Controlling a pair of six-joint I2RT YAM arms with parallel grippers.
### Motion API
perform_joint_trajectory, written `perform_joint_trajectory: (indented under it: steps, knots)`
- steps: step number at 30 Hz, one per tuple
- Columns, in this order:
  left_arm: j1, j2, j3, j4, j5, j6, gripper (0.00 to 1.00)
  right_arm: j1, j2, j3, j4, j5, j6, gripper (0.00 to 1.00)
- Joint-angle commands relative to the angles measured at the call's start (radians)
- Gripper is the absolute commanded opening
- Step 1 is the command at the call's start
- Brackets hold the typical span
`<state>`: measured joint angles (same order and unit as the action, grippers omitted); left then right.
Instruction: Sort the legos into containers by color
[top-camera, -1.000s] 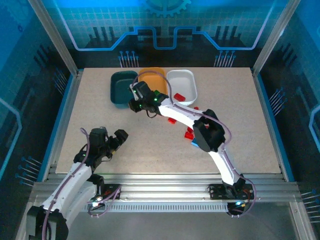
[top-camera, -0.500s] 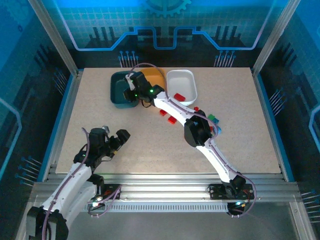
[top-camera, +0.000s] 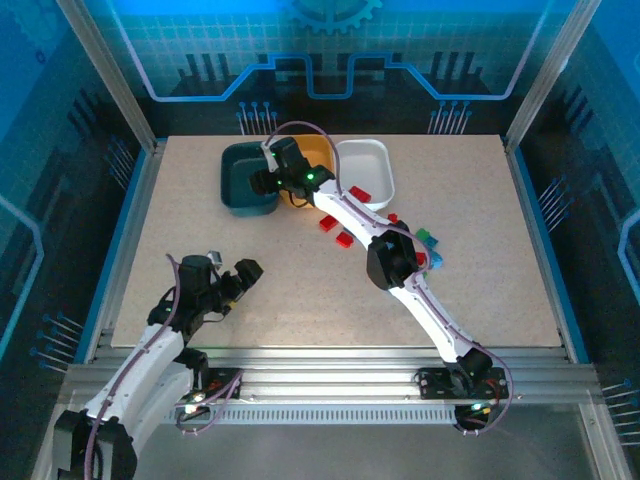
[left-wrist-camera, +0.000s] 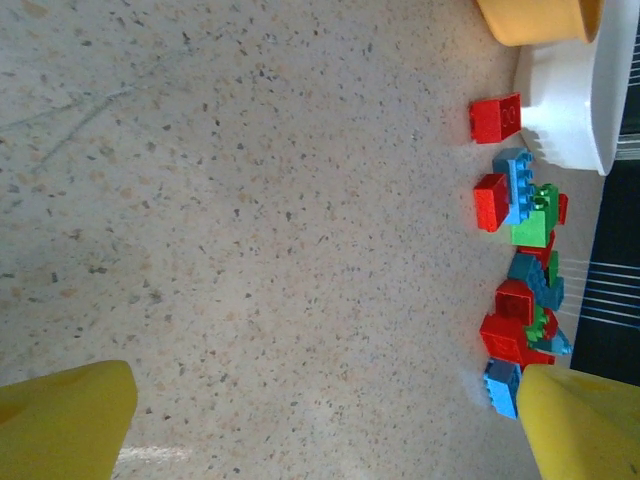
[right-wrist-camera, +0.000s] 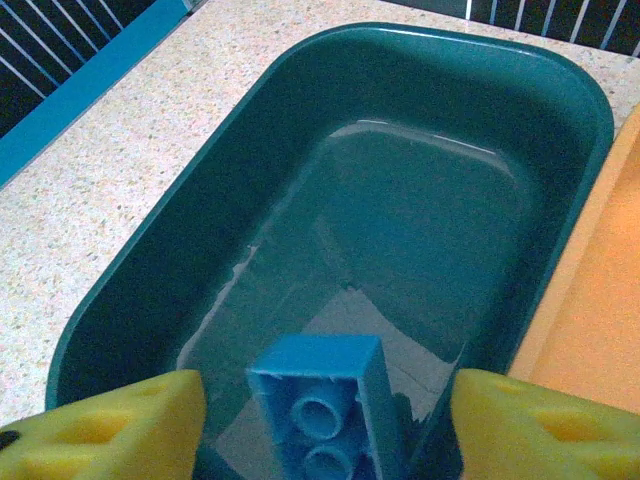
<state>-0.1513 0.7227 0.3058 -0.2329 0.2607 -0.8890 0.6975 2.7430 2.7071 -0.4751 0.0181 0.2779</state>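
Note:
My right gripper (right-wrist-camera: 325, 415) hangs open over the dark teal tub (right-wrist-camera: 150, 250). A light blue brick (right-wrist-camera: 320, 395) sits between its yellow fingers, underside up, with a gap on each side. From above, the right gripper (top-camera: 268, 182) is over the teal tub (top-camera: 236, 182), beside the orange-yellow tub (top-camera: 318, 152) and the white tub (top-camera: 375, 162), which holds a red brick (top-camera: 360, 193). My left gripper (left-wrist-camera: 325, 420) is open over bare table. Red, green and blue bricks (left-wrist-camera: 525, 290) lie in a cluster to its right.
Two red bricks (top-camera: 336, 231) lie loose in front of the tubs, and a small pile (top-camera: 428, 246) sits right of my right forearm. Metal posts and blue walls ring the table. My left arm (top-camera: 190, 290) rests near the front left.
My right gripper has swung farther back above the teal tub. The left arm has stayed still.

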Motion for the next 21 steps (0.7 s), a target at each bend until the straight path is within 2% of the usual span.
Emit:
perform_joint_trajectory:
  steps: [1,6,10,15,21]
  knots:
    - [0.01,-0.002,0.027,0.029,0.04,0.004,0.99,-0.004,-0.013,0.049,-0.029,-0.009,-0.023,0.71]
    - [0.01,-0.004,0.034,0.04,0.046,0.001,0.99,0.006,-0.14,-0.072,-0.012,-0.002,-0.042,0.7]
    - [0.003,-0.002,0.039,0.044,0.062,0.004,0.99,0.004,-0.329,-0.273,-0.008,0.03,-0.016,0.66]
    - [-0.065,0.031,0.03,0.092,0.044,0.007,0.99,-0.033,-0.694,-0.778,0.118,0.07,0.048,0.65]
    - [-0.238,0.162,0.064,0.211,-0.018,0.019,0.99,-0.142,-1.043,-1.304,0.122,0.143,0.133,0.65]
